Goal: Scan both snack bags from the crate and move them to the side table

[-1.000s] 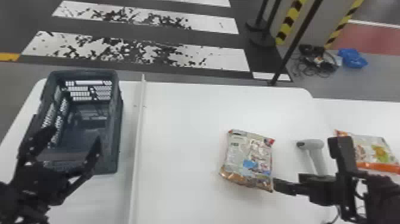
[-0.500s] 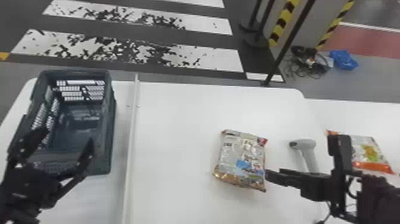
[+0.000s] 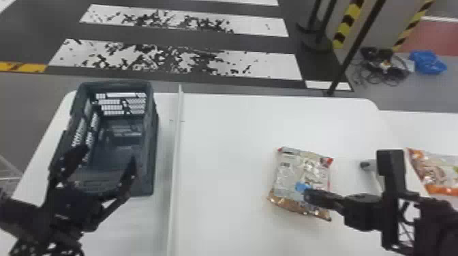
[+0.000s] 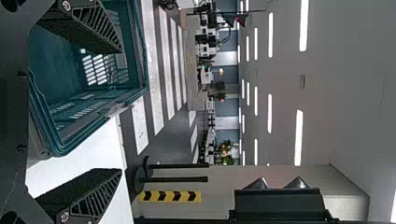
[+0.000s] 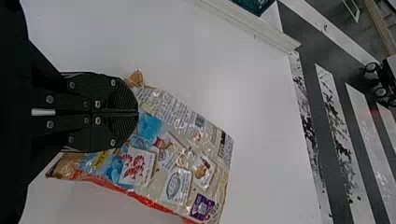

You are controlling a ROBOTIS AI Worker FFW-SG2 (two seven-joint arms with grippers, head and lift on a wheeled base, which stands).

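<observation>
Nearest the robot, the left hand [image 3: 108, 155] is hanging released, its two fingers spreading wide over the near part of the crate [image 3: 152, 146]. The right hand [image 3: 308, 196] is staying out of any grip on what lies below it: in the right wrist view its fingers [image 5: 122, 95] are pressing together, clenched, and overlapping one edge of the first snack bag [image 3: 300, 173] (whether they are touching it, one cannot tell). That bag is lying flat on the worktop [image 3: 238, 132], printed side facing up. Just beside it, toward the robot's right, a scanner [image 3: 370, 165] is resting, partly hiding behind the right arm. Farther right, the second snack bag [image 3: 439, 170], orange at its ends, is lying on the side worktop [image 3: 422, 124]. The crate is occupying the left part of the main worktop, and a pale strip [image 3: 177, 136] is running between it and the first bag. Beyond the worktops, cables [image 3: 383, 64] and a blue bundle [image 3: 427, 62] are lying on the floor, near posts bearing yellow-and-black stripes [image 3: 347, 24]; white bands [image 3: 265, 64] are crossing the dark floor.
</observation>
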